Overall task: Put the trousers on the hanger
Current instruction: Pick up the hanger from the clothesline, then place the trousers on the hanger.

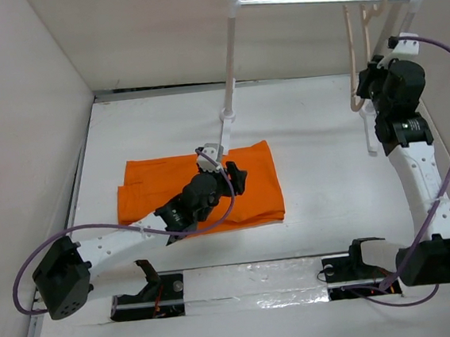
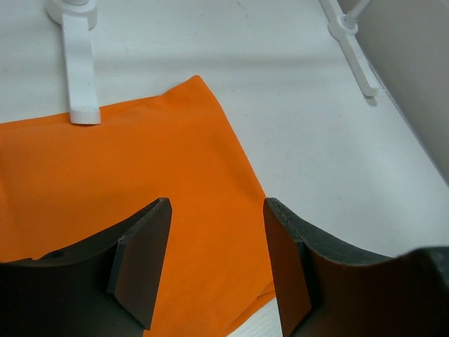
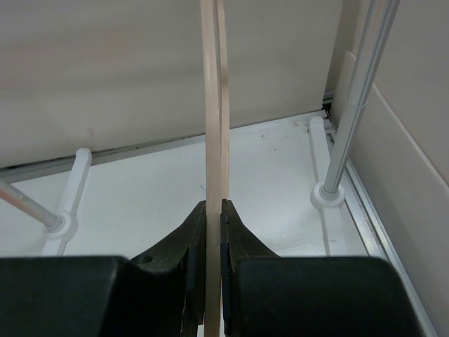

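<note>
Right gripper (image 3: 214, 214) clamping hanger (image 3: 213, 105), left gripper (image 2: 216, 217) (jaws apart) over trousers (image 2: 105, 175).

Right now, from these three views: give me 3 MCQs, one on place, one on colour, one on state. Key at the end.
1. Where is the hanger?
A) flat on the table
B) up at the right end of the rail
C) lying on the cloth

2. What colour are the trousers?
A) orange
B) navy
C) grey

3. What state are the right jaws in?
A) wide open and empty
B) hidden from every view
C) shut on the hanger

Key:
1 B: the top view shows it upright by the rail's right post.
2 A: the cloth is orange in both the top and left wrist views.
3 C: the right wrist view shows both jaws pressed against the thin wooden bar.
</note>
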{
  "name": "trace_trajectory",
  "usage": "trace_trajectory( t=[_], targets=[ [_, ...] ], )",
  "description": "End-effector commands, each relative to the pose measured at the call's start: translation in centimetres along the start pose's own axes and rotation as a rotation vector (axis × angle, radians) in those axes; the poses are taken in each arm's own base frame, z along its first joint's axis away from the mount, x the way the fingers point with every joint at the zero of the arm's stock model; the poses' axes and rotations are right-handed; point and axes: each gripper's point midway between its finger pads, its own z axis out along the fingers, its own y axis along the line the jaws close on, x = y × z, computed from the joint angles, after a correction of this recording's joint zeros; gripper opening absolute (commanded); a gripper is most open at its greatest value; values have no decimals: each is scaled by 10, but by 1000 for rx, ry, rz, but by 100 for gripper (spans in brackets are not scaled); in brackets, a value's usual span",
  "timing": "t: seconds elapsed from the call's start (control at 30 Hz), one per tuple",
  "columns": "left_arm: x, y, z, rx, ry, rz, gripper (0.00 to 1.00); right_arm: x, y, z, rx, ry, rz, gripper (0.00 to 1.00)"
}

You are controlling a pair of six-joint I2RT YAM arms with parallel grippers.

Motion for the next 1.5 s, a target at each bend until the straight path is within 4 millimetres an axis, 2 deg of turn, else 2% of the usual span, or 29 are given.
trace_trajectory(
  t=[0.0, 0.07, 0.1, 0.13, 0.2, 0.27, 0.3, 0.33, 0.37, 0.4, 0.43, 0.47, 0.53, 0.57, 0.6, 0.63, 0.67, 0.7, 0.73, 0.77, 0.97, 1.0, 1.03, 1.07, 1.23, 1.47],
  targets=[
    [-24, -19, -6, 83, -62, -64, 53, 3, 6, -6, -33, -55, 11, 0],
    [-35, -32, -10, 128, -65, -75, 53, 12, 11, -11, -61, -45, 14, 0],
    [-39, -36, -11, 144, -65, -79, 53, 31, 12, -12, -65, -9, 9, 0],
    [-45, -42, -13, 165, -70, -85, 54, 32, 14, -21, -74, -21, 10, 0],
    [-60, -53, -15, 194, -84, -95, 54, 50, 21, -29, -86, 3, 7, 0],
    [-74, -67, -16, 220, -95, -101, 55, 83, 26, -40, -106, 46, 6, 0],
    [-76, -71, -14, 228, -89, -100, 57, 98, 38, -45, -137, 70, 6, 0],
    [-72, -74, -7, 223, -68, -92, 57, 134, 38, -49, -137, 136, -3, 0],
    [-81, -83, -4, 235, -61, -91, 57, 147, 41, -55, -147, 151, -5, 0],
    [-80, -85, 1, 226, -50, -86, 57, 165, 51, -62, -171, 178, -13, 0],
    [-68, -94, 8, 225, -16, -71, 57, 177, 55, -65, -180, 187, -3, 0],
    [-77, -102, 12, 219, -31, -71, 57, 206, 53, -73, -179, 234, -12, 0],
    [-75, -114, 21, 216, -17, -54, 57, 230, 61, -82, -205, 266, -14, 0],
    [-80, -119, 35, 188, -26, -50, 57, 245, 62, -86, -215, 280, -13, 0],
    [-74, -123, 40, 174, -9, -34, 57, 251, 65, -88, -225, 286, -14, 0],
    [-62, -123, 55, 147, 17, -19, 57, 256, 73, -93, -252, 295, -14, 0],
    [-77, -132, 61, 142, -8, -28, 58, 262, 76, -96, -260, 305, -21, 0],
    [-74, -133, 68, 123, 7, -19, 58, 269, 76, -97, -250, 316, -35, 0],
    [-59, -132, 83, 95, 38, 2, 58, 272, 77, -99, -249, 324, -45, 0],
    [-73, -139, 90, 82, 12, -8, 58, 276, 83, -103, -267, 335, -60, 0],
    [-57, -147, 129, 17, 45, -13, 58, 287, 86, -113, -266, 331, -84, 0],
    [-55, -146, 133, 4, 45, -16, 58, 288, 88, -115, -278, 329, -84, 0],
    [-44, -143, 141, -22, 61, -10, 58, 291, 87, -117, -280, 335, -85, 0],
    [-53, -137, 147, -62, 36, -21, 58, 288, 87, -118, -285, 325, -76, 0],
    [-41, -119, 165, -146, 45, -35, 58, 284, 88, -123, -301, 309, -64, 0],
    [-41, -116, 187, -171, 41, -31, 57, 286, 94, -125, -331, 309, -57, 0]
  ],
)
